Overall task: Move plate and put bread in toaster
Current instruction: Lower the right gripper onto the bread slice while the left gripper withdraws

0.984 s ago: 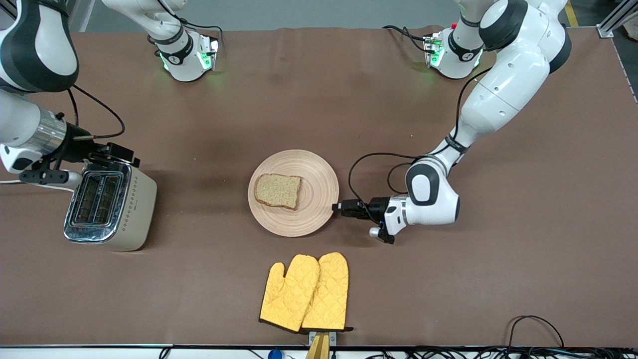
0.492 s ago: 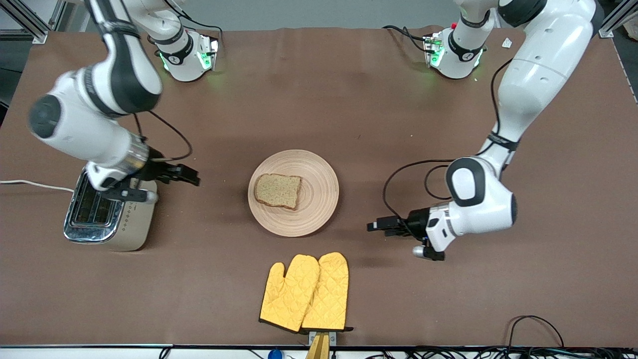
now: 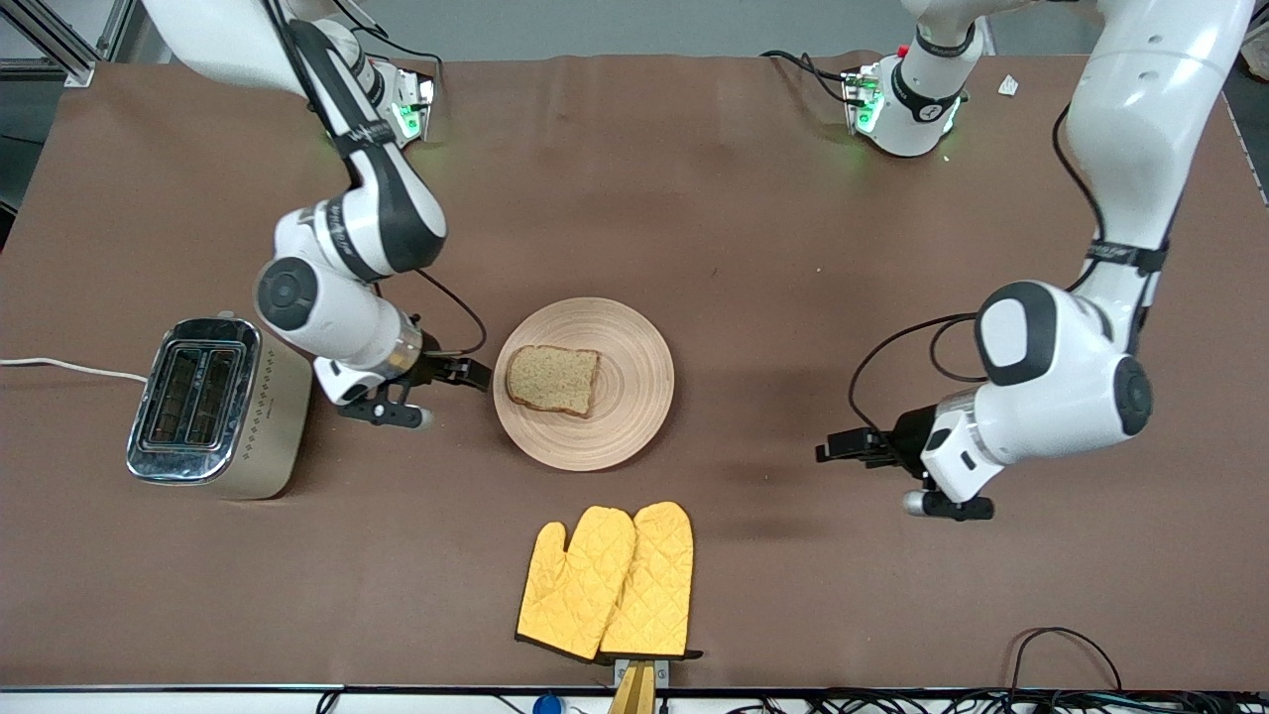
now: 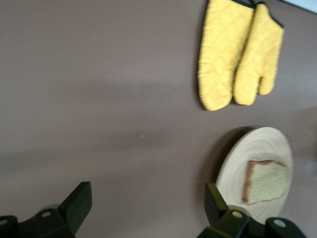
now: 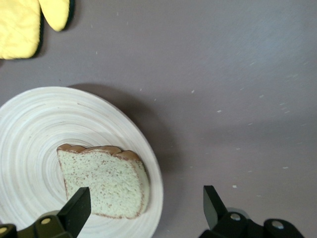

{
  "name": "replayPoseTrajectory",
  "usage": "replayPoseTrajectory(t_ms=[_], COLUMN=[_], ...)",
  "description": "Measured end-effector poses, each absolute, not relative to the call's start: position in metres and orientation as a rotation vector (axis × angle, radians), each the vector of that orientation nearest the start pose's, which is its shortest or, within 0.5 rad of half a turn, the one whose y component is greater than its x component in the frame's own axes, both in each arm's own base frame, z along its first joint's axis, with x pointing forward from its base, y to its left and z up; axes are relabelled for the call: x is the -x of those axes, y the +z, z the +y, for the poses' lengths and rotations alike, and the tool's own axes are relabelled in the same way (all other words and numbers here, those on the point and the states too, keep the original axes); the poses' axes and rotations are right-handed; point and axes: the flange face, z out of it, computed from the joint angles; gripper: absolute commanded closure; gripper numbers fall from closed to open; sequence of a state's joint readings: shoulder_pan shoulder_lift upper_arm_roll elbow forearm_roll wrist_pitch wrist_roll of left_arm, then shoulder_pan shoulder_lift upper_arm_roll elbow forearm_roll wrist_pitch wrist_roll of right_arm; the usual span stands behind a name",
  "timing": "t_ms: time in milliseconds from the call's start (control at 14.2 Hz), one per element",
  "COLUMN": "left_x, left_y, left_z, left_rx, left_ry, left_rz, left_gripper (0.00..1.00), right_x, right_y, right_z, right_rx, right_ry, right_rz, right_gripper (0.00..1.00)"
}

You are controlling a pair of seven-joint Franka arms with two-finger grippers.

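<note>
Bread (image 3: pixel 553 380) lies on the plate (image 3: pixel 634 397) mid-desk, the toaster (image 3: pixel 213 407) toward the right arm's end. Right gripper (image 3: pixel 476 375) sits at the plate's rim, jaws spread; left gripper (image 3: pixel 833 451) moves up and away, also spread. Its wrist view shows oven mitts (image 4: pixel 237 54) near the plate. Right wrist view: jaws should straddle the crust squarely before pinching.

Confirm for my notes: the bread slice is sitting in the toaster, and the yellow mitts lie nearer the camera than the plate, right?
Not quite. The bread lies on the plate, not in the toaster, as the front view shows. The yellow mitts do lie nearer the camera.
</note>
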State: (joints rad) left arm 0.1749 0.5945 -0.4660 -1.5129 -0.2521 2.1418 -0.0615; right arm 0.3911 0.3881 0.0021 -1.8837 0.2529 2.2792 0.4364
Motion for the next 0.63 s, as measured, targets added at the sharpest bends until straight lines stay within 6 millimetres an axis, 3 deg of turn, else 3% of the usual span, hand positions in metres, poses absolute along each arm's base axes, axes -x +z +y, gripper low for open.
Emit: replayPoseTrajectory(t_ms=[281,492,633], left_x=[-0.681,-0.667,-0.654], left_y=[0.419,0.466,0.497], left_z=[-0.111,-0.082,-0.074], left_rx=[3.5,3.376,3.292], left_ry=[-0.011,-0.034,-0.016], left_rz=[0.04,0.078,0.111], left_gripper=[0.0,0.0,0.0], right_x=[-0.564,-0.555,-0.551], right_y=[0.28,0.263,0.259], right_z=[0.286,0.299,0.305], right_rx=[2.965,3.053,3.093], right_ry=[0.143,0.131,0.11], right_rz=[0.337,0.352,0.365], right_gripper=[0.06,0.14,0.21])
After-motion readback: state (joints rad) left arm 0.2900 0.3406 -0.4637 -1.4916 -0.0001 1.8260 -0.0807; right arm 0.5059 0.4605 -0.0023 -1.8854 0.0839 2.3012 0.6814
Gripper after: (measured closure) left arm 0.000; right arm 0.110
